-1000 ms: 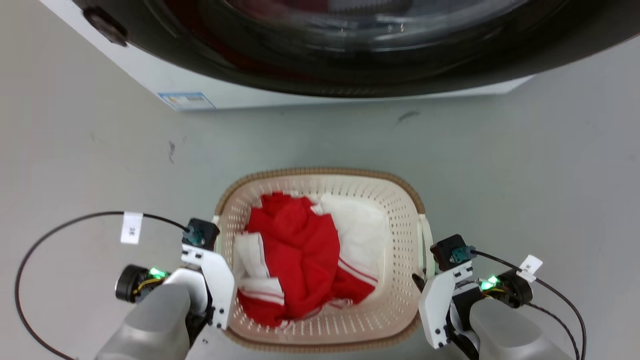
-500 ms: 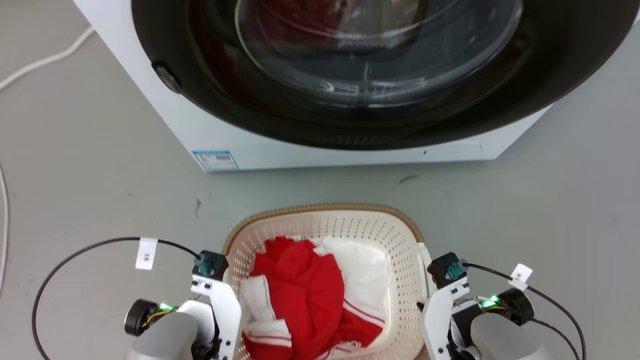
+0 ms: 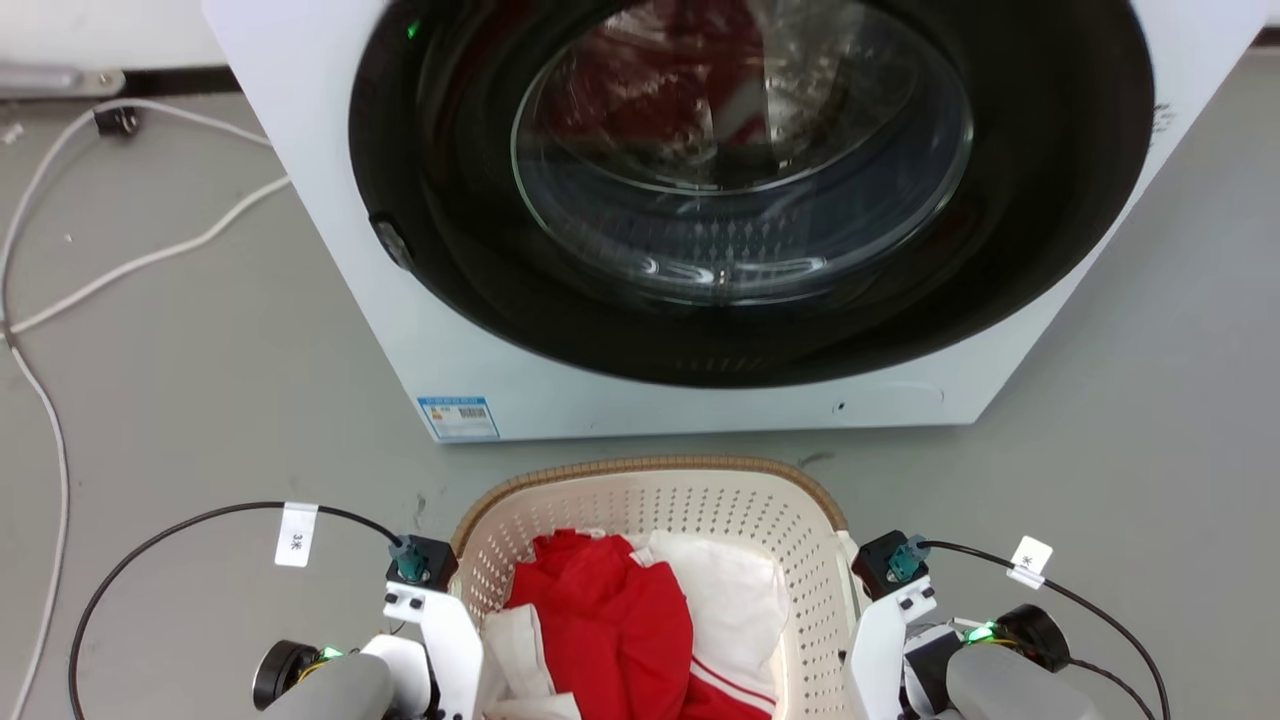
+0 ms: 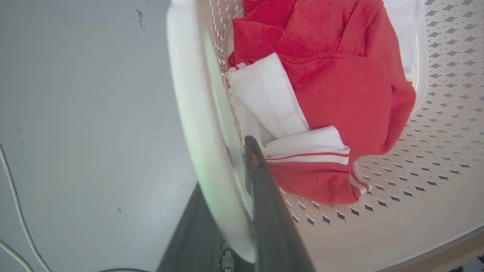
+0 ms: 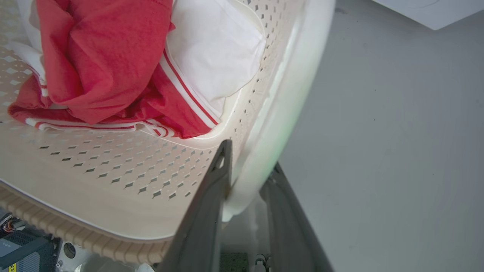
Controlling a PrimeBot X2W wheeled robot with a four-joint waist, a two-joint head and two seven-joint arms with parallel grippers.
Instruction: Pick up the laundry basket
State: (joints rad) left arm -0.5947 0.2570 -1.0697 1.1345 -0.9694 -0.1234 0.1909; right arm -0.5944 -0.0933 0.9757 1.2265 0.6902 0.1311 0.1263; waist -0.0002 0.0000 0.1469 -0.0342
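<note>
You have both grippers clamped on the laundry basket [image 3: 650, 467] — the left gripper [image 4: 227, 170] pinches its left handle [image 4: 189, 94], the right gripper [image 5: 250, 156] its right handle [image 5: 298, 75] (one finger inside, one outside). The basket is just before the washing machine [image 3: 330, 250], with red-and-white clothes [image 3: 610, 620] inside.

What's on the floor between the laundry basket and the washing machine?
In the head view, a narrow strip of bare grey floor separates the laundry basket from the washing machine, with one small dark scuff.
</note>
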